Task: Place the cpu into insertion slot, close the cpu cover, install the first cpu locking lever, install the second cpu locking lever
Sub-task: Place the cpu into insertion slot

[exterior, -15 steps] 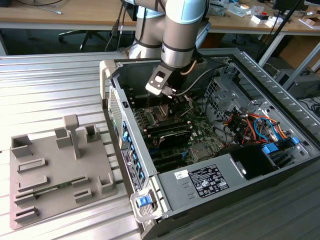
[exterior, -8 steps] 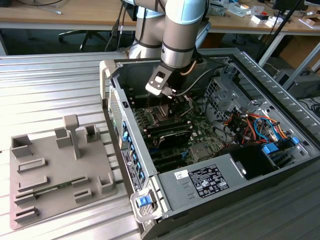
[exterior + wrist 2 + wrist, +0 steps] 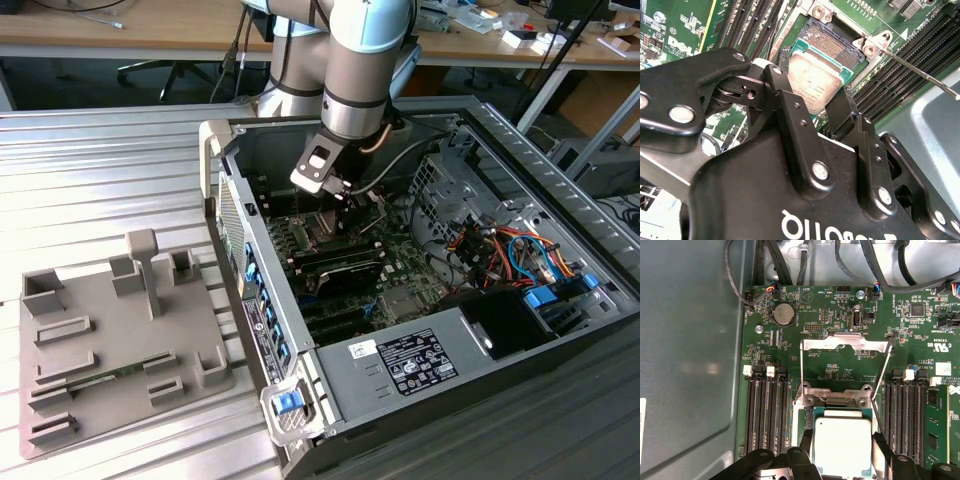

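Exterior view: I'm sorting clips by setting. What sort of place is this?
Probably a robotics lab or workshop: an opened computer case lies on a ribbed metal table, cluttered desks stand behind, and the pincer grips the cpu over the motherboard.

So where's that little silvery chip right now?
In both wrist views the cpu is held by the gripper just over the insertion slot, beside the raised cpu cover.

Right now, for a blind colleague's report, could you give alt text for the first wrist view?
The gripper holds the cpu by two edges over a green motherboard. Beyond it, the cpu cover stands open.
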{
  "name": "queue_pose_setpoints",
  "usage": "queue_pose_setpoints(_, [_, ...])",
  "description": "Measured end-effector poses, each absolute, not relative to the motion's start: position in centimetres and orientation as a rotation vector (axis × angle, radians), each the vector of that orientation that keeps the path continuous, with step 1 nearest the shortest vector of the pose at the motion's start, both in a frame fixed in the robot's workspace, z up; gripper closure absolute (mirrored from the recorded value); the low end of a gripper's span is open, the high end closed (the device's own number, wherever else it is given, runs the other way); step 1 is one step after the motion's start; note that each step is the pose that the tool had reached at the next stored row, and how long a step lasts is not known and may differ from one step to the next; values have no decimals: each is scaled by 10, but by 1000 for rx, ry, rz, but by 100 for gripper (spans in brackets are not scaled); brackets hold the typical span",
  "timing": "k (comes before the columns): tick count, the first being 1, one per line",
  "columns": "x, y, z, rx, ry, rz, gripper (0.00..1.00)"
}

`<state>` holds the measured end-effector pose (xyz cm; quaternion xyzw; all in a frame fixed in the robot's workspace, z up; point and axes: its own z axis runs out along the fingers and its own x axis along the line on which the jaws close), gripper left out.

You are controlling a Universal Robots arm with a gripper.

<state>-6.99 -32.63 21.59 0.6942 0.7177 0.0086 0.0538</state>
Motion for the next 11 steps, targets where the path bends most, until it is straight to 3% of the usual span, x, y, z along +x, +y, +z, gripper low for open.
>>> queue_pose_setpoints(11, [-70, -326, 214, 2109, 2181, 26, 45])
